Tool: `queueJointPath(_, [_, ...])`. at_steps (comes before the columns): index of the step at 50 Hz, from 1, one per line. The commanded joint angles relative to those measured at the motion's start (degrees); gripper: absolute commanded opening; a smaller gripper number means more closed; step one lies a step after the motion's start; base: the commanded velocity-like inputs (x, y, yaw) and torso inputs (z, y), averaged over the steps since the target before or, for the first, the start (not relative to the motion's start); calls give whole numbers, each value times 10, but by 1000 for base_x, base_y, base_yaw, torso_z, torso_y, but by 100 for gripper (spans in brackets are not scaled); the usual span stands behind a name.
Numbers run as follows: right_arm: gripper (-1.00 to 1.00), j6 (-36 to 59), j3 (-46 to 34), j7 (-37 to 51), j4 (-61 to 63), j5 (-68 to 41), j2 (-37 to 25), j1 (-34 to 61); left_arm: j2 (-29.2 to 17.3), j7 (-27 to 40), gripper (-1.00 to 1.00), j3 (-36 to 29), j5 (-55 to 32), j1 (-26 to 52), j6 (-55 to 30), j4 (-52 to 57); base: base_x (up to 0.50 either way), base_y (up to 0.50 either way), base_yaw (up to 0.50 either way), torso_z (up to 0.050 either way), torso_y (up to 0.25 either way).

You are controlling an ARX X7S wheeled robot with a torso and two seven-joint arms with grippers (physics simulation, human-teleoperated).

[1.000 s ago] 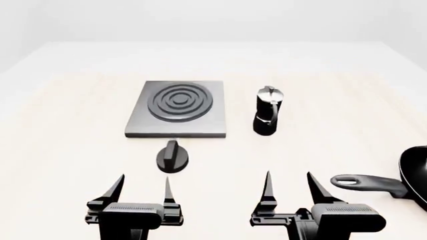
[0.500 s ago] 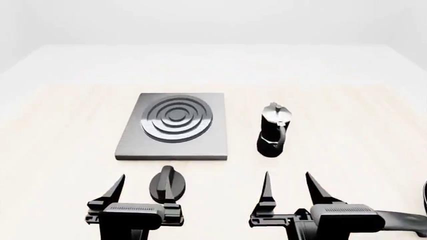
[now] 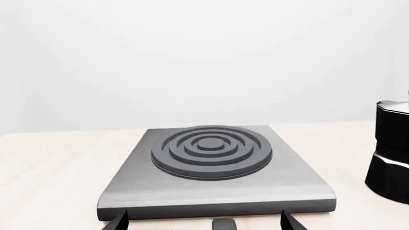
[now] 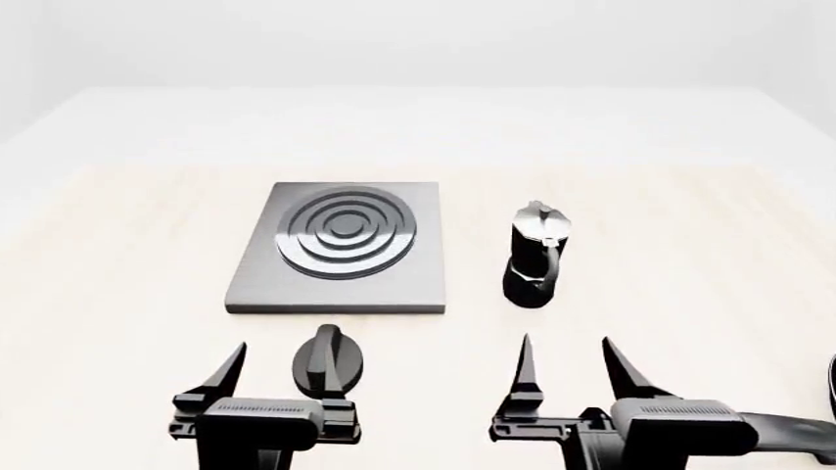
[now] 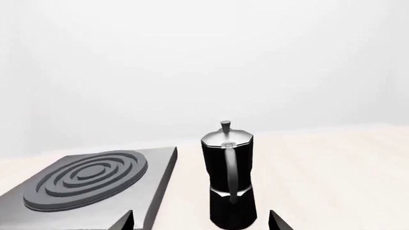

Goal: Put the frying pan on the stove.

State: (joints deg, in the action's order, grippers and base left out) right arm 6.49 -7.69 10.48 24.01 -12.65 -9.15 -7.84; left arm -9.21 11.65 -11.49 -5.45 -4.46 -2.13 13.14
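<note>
While both grippers, left (image 4: 284,372) and right (image 4: 569,367), hover spread and empty, the frying pan (image 4: 797,431) lies almost out of view at far right, well apart from the stove (image 4: 343,250); reaching its handle comes next.

Bright, even, diffuse light w/ barely any shadows; sharp renders, no blur.

The stove (image 4: 337,258) looks like matt grey metal, its slab smooth, its darker burner ridged in concentric rings. At its three o'clock the moka pot (image 4: 534,257) has a glossy black faceted body and a silvery metal top. The knob (image 4: 328,361) at six o'clock is smooth black plastic. The table (image 4: 131,245) reads as pale, matt wood.
</note>
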Motion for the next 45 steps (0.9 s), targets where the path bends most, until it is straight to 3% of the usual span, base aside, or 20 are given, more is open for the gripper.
queueJointPath(1, [100,48,4,48,32,-6,18,18,-2,4,100,-7,-2,4,1,-7,0,0,0,0,0])
queueJointPath(14, [100,47,19,147,25,-2,69,74,-8,11,100,-8,-8,1,0,2,0,0,0,0,0])
queueJointPath(16, [100,-3,8,172,21,50,69,73,-9,12,100,-6,-12,1,1,2,0,0,0,0,0])
queueJointPath(45, [100,-68,31,491,-11,-65,81,173,-18,19,100,-11,-25,4,3,0,0,0,0,0,0])
